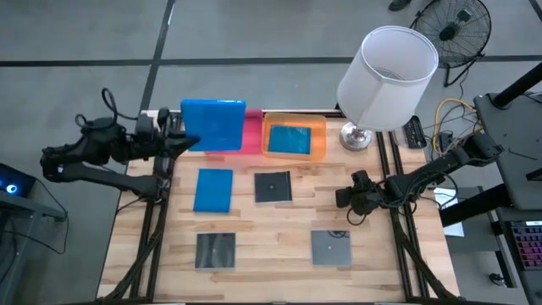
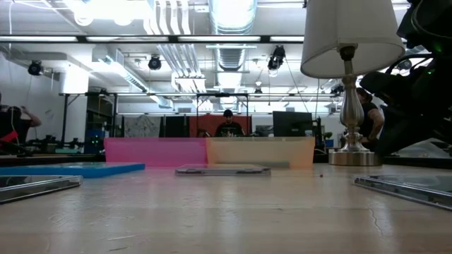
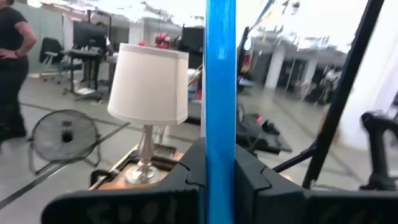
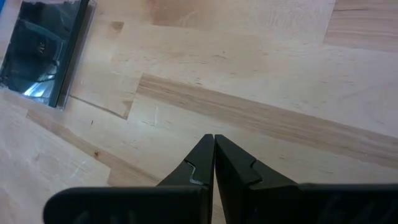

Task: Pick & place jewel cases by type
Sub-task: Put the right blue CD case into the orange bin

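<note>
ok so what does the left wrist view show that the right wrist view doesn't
Only the left wrist view shows the left gripper shut on a blue jewel case seen edge-on, plus the lamp, a floor fan and a person. Only the right wrist view shows the right gripper shut and empty above the table, near a dark jewel case. Both show their own dark fingers.

This is a big lab or workshop. Shiny air pipes (image 2: 233,14) and lights run along the ceiling. Far back, a person (image 2: 228,124) sits among computer screens (image 2: 291,123). A floor fan (image 1: 453,25) stands on the grey concrete beside the wooden table (image 1: 271,254).
</note>
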You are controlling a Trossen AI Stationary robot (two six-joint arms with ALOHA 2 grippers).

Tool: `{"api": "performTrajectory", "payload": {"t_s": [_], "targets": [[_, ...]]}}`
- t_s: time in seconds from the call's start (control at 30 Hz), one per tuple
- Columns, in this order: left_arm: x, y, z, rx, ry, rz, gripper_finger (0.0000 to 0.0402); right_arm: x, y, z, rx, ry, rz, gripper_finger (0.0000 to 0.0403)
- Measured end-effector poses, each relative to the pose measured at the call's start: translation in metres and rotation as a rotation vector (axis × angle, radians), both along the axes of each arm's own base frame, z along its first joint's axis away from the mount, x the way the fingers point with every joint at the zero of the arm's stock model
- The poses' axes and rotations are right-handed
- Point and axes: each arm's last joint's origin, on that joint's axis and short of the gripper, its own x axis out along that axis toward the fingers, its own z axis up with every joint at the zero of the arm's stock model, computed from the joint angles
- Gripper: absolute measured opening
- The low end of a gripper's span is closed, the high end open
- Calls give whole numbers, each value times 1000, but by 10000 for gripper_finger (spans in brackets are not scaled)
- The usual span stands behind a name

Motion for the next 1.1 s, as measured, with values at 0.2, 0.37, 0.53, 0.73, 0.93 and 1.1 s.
{"api": "performTrajectory", "payload": {"t_s": [0.2, 0.37, 0.53, 0.73, 0.93, 1.1], "targets": [[-6, 0, -42, -110, 0, -9, 7, 0, 0, 0, 0, 0, 1, 9], [-4, 1, -55, -149, -56, -14, 7, 0, 0, 0, 0, 0, 1, 9], [5, 0, -43, -115, -68, -4, 7, 0, 0, 0, -1, 1, 1, 9], [35, -1, -7, -21, -26, 9, 7, 0, 0, 0, -3, 0, 1, 9], [87, -1, 21, 154, 246, 111, 7, 0, 0, 0, -3, 0, 1, 9], [130, 0, 23, 298, 530, 191, 7, 0, 0, 0, -2, 0, 1, 9]]}}
